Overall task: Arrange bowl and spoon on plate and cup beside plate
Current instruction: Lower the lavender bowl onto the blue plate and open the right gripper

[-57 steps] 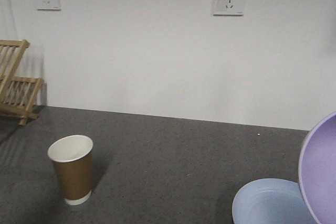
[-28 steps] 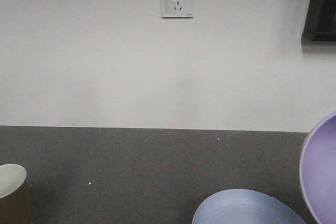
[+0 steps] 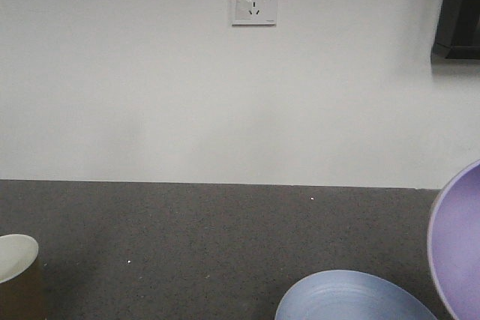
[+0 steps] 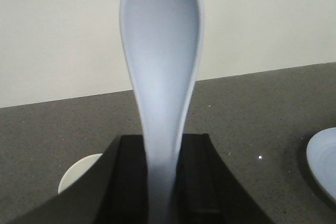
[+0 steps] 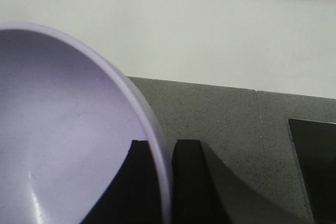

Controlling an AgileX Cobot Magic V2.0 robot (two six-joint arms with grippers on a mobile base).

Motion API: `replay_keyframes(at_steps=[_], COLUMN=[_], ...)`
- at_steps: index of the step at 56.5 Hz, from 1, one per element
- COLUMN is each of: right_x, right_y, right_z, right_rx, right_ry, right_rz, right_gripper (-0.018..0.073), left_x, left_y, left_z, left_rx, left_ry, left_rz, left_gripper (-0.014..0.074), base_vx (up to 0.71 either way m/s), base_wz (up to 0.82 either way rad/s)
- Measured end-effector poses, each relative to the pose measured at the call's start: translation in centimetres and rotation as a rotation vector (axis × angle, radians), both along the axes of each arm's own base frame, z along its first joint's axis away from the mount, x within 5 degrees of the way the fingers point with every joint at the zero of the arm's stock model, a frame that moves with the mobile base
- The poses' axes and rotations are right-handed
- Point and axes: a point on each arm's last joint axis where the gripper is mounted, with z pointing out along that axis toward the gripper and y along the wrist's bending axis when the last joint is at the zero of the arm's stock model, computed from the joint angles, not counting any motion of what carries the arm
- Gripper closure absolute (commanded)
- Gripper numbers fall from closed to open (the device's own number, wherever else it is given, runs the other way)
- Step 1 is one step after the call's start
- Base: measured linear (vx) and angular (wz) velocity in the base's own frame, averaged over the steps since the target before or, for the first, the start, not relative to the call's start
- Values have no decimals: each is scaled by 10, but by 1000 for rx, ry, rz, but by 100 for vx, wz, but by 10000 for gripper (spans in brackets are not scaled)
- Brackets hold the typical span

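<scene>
A white wall (image 3: 135, 95) rises behind the dark speckled surface (image 3: 195, 237). At the near right of that surface lies the pale grey-blue plate (image 3: 352, 299), with nothing on the part in view. The lavender bowl (image 3: 459, 245) hangs just right of the plate, tipped steeply so its hollow faces the camera, with its rim clamped between the right fingers (image 5: 190, 182). The brown paper cup (image 3: 15, 279) stands upright at the near left, well apart from the plate. The left fingers (image 4: 128, 182) are clenched on the handle of the pale spoon (image 4: 160, 72), whose long axis runs straight out from them with the scoop far. From there the plate sits off to the right. The right arm is nearer the plate, so the bowl probably needs levelling, then lowering leftward onto it.
</scene>
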Motion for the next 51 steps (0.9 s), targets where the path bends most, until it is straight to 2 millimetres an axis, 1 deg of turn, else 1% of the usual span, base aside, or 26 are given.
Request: replay_keyframes(at_steps=[37, 47, 51], right_x=[1, 1, 5], right_y=[0, 1, 1], right_z=[2, 3, 2], right_rx=[4, 31, 69], right_ry=[-22, -28, -18], right_rz=[-6, 4, 4], right_gripper=[568, 568, 568], left_x=[0, 0, 0], left_y=[0, 0, 0], left_z=[0, 0, 0], left_rx=[0, 0, 0], left_ry=[0, 0, 0], left_rz=[0, 0, 0], left_gripper=[596, 596, 596], base_vx=[0, 0, 0], base_wz=[0, 0, 0])
